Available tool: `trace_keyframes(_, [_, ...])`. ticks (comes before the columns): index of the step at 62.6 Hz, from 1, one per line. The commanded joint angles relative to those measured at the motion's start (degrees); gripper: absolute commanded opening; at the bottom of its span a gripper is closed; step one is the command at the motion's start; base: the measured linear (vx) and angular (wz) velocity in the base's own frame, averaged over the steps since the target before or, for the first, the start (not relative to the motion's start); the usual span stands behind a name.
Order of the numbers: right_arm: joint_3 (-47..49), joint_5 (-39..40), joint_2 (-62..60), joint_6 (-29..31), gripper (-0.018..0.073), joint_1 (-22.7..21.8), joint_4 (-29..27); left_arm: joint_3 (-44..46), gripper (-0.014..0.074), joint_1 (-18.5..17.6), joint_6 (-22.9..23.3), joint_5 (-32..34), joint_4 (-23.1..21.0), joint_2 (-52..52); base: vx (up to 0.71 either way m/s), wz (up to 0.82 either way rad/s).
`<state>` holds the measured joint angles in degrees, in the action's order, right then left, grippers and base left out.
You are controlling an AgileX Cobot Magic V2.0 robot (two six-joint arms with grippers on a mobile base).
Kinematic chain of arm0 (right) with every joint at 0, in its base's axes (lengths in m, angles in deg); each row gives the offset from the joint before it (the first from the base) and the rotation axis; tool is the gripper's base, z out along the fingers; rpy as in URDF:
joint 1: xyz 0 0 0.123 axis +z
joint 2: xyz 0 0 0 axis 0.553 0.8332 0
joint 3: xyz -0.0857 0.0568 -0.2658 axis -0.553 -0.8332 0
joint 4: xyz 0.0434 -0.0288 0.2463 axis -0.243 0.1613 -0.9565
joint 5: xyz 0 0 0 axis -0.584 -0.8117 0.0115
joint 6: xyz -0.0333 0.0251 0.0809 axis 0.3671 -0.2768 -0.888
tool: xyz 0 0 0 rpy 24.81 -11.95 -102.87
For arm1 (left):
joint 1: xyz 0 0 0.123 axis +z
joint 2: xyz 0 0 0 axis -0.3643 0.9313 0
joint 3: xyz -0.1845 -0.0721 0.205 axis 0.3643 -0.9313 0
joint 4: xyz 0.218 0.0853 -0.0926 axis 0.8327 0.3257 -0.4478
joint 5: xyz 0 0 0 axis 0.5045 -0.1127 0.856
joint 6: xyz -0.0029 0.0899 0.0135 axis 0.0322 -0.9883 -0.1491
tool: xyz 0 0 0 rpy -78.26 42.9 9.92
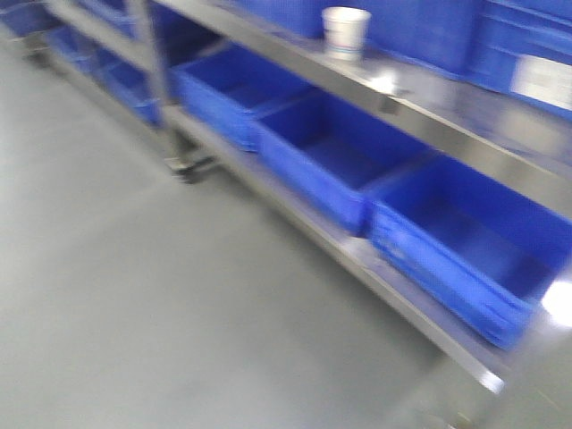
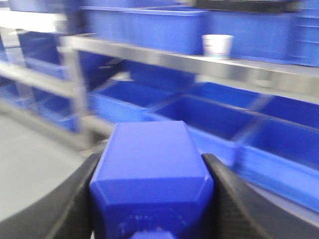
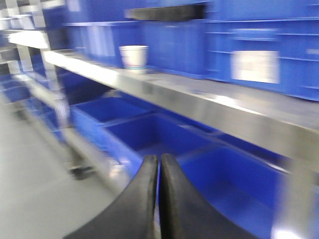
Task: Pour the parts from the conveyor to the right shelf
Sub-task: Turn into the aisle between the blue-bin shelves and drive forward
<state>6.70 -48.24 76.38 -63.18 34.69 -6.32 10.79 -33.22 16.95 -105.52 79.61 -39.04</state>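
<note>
Left gripper: black matte curved fingers clamped on both sides of blue box. Box smooth plastic with chamfered corners, fills gap between jaws; contents not visible. Right gripper: tapered black fingers pressed together, nothing between. Smooth grey floor below. Beyond, shelf of shiny metal, well apart from held box. Lower tier: row of open rectangular blue bins. Upper tier: white tapered cup upright, blue crates behind. All views motion-blurred.
</note>
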Motion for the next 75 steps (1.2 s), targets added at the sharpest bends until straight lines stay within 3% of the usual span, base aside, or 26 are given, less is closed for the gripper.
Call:
trace_keyframes(1, [-0.86,4.30,0.88,0.40,-0.0009,-0.16,0.35,1.53,-0.0006,-0.46,0.19,4.81,0.03,-0.10,0.18,1.01])
trace_keyframes(44, [-0.86,4.30,0.88,0.40,-0.0009,-0.16,0.35,1.53,-0.0006,-0.46,0.19,4.81,0.03,-0.10,0.10,0.89])
trace_keyframes(75, [-0.86,4.30,0.88,0.40,-0.0009,-0.16,0.35,1.53,-0.0006,-0.46,0.19,4.81,0.03,-0.10,0.09,0.20])
